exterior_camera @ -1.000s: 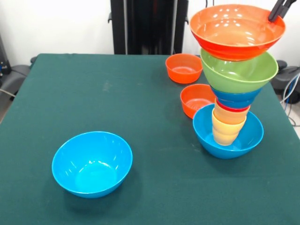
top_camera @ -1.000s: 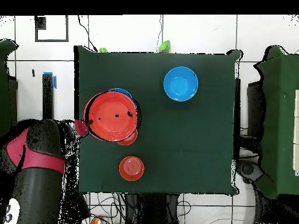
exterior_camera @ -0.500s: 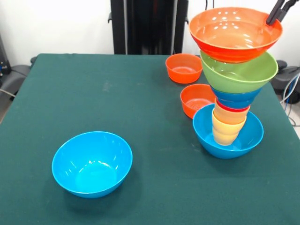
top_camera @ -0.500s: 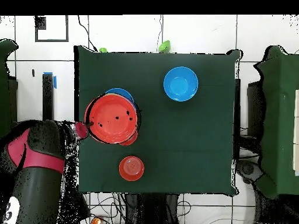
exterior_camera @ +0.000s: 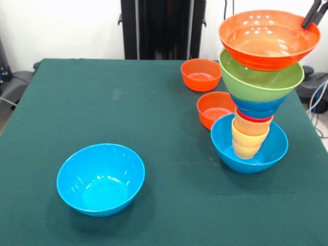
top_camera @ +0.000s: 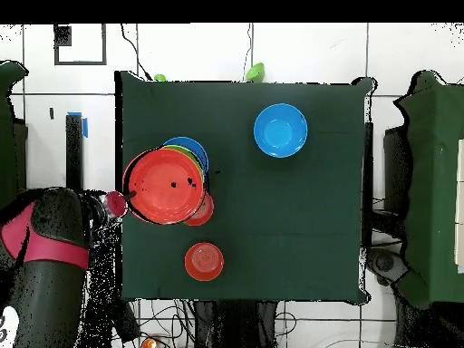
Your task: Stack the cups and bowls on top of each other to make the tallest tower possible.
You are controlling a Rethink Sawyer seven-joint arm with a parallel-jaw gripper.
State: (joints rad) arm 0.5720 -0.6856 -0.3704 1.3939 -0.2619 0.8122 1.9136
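The tower stands at the right in a large light-blue bowl (exterior_camera: 225,146). Nested yellow-orange cups (exterior_camera: 248,138) rise from it, then a red cup's rim, a small dark blue bowl (exterior_camera: 258,108) and a large green bowl (exterior_camera: 261,81). A large orange bowl (exterior_camera: 269,38) sits on top, tilted and overhanging to the right. My gripper (exterior_camera: 310,20) is shut on that bowl's far right rim. From overhead the orange bowl (top_camera: 163,186) covers most of the tower, with the gripper (top_camera: 120,201) at its left edge. A second large light-blue bowl (exterior_camera: 100,178) (top_camera: 280,130) sits alone.
Two small orange bowls lie beside the tower, one (exterior_camera: 201,74) (top_camera: 204,261) farther back and one (exterior_camera: 215,108) (top_camera: 203,214) touching the base bowl. The table's right edge (exterior_camera: 307,123) runs close to the tower. The robot arm (top_camera: 50,263) is off the table's left side overhead.
The gripper and the large orange bowl have shifted right in the front view, left overhead. The bowl now sits off-centre over the green bowl. Everything else has stayed put.
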